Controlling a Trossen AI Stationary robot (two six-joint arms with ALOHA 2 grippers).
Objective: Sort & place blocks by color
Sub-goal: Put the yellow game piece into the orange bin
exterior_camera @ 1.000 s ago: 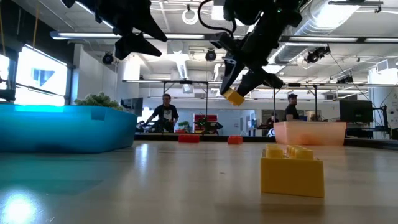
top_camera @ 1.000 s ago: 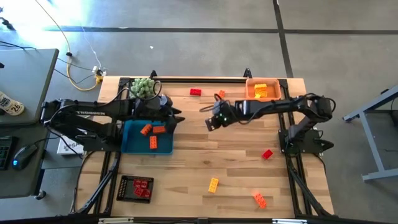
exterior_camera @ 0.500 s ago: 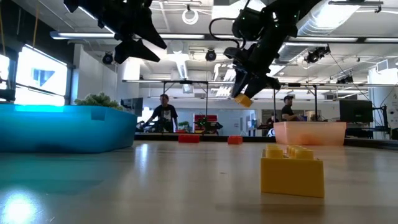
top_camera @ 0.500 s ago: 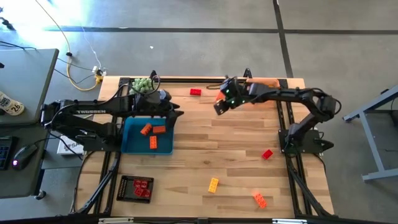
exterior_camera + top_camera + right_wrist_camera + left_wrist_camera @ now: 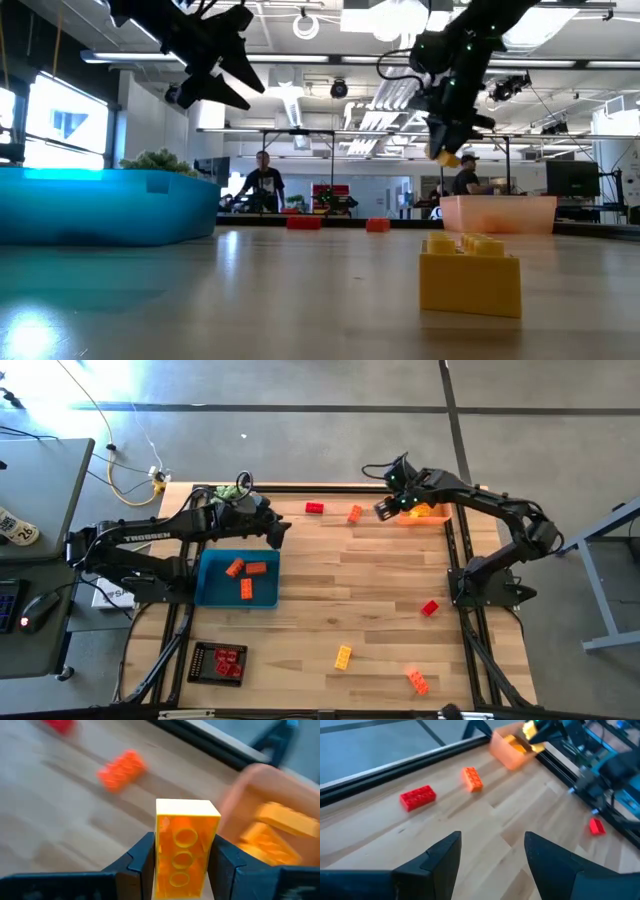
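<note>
My right gripper (image 5: pixel 384 510) is shut on a yellow brick (image 5: pixel 186 846) and hangs above the table's far right part, beside the orange tray (image 5: pixel 425 508), which holds yellow bricks (image 5: pixel 285 822). My left gripper (image 5: pixel 278 532) is open and empty above the far edge of the blue tray (image 5: pixel 212 590), which holds orange bricks (image 5: pixel 247 572). A red brick (image 5: pixel 314 508) and an orange brick (image 5: pixel 354 513) lie flat on the table at the far side. The left wrist view shows them too: the red brick (image 5: pixel 418 798) and the orange brick (image 5: pixel 472 778). My right gripper pinches the yellow brick's two long sides (image 5: pixel 161 851) between its two fingers. The brick's hollow underside faces the wrist camera. The brick is lifted clear of the table, as the low view (image 5: pixel 449 158) shows.
A black tray (image 5: pixel 218 663) with red bricks stands at the near left. A yellow brick (image 5: pixel 343 657), an orange brick (image 5: pixel 417 681) and a red brick (image 5: pixel 430 608) lie loose on the near right of the table. A fuzzy green plant (image 5: pixel 232 491) sits at the far left.
My right gripper has carried the yellow brick toward the table's far right, from the table's middle to beside the orange tray, still clear of the table. My left gripper has shifted a little toward the far edge.
</note>
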